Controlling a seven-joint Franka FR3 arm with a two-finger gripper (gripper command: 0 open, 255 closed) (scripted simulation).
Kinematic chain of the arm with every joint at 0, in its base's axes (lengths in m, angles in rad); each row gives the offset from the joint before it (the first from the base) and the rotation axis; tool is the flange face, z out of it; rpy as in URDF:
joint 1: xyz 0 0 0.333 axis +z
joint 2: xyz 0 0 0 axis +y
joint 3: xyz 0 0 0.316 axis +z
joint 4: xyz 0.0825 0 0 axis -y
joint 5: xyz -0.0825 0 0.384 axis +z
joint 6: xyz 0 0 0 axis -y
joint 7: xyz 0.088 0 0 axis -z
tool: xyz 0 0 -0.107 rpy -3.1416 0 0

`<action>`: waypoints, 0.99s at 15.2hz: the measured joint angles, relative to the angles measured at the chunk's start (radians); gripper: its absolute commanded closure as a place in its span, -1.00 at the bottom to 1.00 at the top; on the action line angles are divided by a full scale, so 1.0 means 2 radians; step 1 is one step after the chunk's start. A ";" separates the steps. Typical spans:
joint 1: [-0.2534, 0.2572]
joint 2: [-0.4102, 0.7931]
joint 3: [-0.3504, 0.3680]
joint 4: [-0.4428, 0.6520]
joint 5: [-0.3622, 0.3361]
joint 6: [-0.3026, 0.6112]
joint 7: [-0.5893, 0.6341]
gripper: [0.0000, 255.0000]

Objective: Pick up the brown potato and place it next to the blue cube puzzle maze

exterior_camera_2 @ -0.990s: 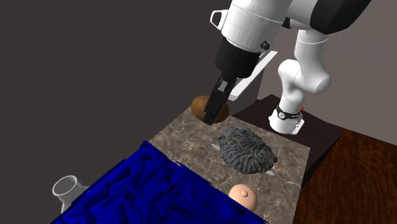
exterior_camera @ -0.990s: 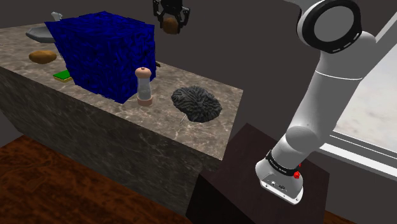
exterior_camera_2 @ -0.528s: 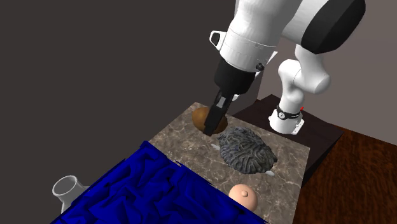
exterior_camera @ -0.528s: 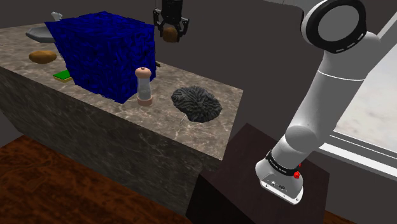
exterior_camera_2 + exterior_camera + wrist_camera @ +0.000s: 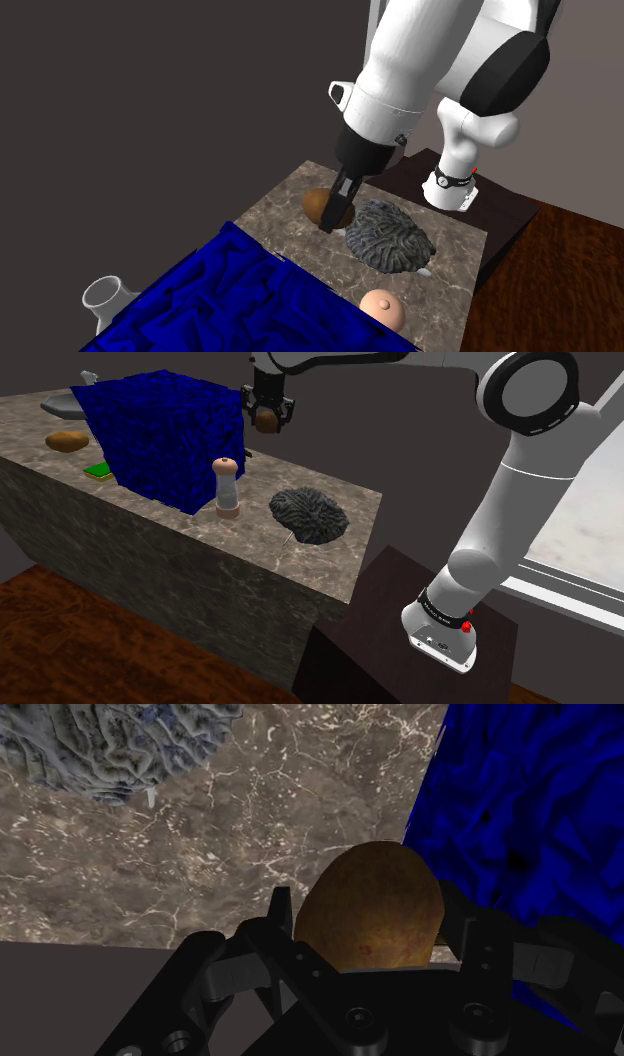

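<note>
Lowered since a second ago: tool (image 5: 333,216) clamped on the brown potato (image 5: 266,422), now beside the upper right corner of the blue cube puzzle maze (image 5: 165,437) as the shoulder view has it.

Shoulder view, left to right: a second potato (image 5: 67,441) lying on the worktop (image 5: 365,502), green block (image 5: 99,471), the cube, a mill (image 5: 228,486), grey brain-like lump (image 5: 309,514).

Second exterior view adds a white cup-like thing (image 5: 105,295) at the cube's left.

Wrist view: both fingers clasp the potato, cube wall just beside it, marble beyond. Contact with the worktop cannot be told.
</note>
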 measured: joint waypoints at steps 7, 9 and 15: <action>-0.003 0.001 -0.002 -0.045 -0.005 0.045 0.011 1.00; -0.003 0.002 -0.003 -0.058 -0.007 0.058 0.014 1.00; -0.003 0.010 -0.005 -0.088 -0.017 0.094 0.027 1.00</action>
